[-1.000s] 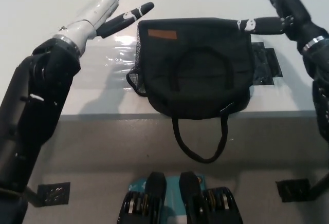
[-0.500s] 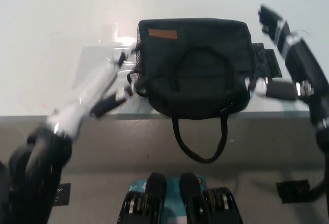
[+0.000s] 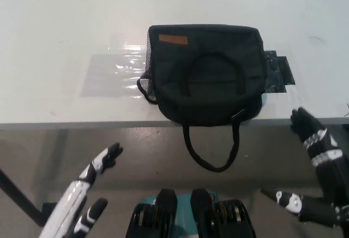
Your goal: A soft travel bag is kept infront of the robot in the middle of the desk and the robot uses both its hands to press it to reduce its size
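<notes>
Hands low, bag untouched

My white left hand and black right hand hang open and empty below the desk edge. The bag sits mid-desk, one strap dangling over the edge. Next, I judge, both hands will keep drawing back from it to rest.

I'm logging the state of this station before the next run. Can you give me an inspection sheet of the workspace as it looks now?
Surface: white desk, a clear glossy patch taped left of the bag.
Job's things: black soft travel bag at the near edge, lying flat, one strap loop hanging over the front.
Clutter: black tape patch beside the bag's right side.
Hands: white left hand and black right hand both open, below the desk edge, off the bag.
Cables: nothing seen.
Surroundings: grey floor.
</notes>
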